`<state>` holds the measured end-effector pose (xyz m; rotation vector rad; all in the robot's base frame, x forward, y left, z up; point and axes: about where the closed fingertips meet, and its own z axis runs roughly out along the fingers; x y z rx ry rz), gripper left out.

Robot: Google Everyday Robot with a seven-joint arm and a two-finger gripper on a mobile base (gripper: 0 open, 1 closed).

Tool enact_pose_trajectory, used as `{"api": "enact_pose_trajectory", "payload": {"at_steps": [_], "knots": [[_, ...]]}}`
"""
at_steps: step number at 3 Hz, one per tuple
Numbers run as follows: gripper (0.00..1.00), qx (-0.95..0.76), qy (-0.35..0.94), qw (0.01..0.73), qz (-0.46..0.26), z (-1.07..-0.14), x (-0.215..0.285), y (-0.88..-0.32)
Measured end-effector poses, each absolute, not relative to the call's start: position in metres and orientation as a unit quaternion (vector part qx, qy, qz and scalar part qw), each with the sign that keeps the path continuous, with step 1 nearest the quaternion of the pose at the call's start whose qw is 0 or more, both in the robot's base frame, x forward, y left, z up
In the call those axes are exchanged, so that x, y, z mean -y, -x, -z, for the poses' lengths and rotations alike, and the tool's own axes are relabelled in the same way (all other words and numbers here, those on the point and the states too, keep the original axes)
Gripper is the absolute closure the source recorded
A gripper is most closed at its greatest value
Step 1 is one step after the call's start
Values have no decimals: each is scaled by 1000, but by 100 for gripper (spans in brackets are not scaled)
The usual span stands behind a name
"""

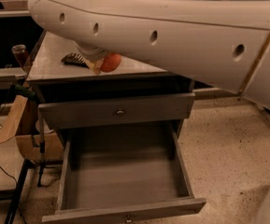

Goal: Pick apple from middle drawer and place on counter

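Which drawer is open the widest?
The middle drawer, the lower one, pulled far out; the upper drawer barely sticks out. The gripper holds the apple over the counter.

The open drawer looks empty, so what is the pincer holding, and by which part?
The pincer, over the counter near its front edge, grips the apple by its side; the arm hides the rest.
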<state>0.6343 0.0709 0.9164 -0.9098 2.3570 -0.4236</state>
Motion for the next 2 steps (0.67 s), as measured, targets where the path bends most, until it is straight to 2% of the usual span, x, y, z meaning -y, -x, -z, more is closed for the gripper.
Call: {"api": "enact_pose_trajectory", "payload": {"at_steps": [1,2], "knots": [[100,-893,308,296,143,-915,-31,-654],[100,-892,308,297,142,-915,-31,-654]]}}
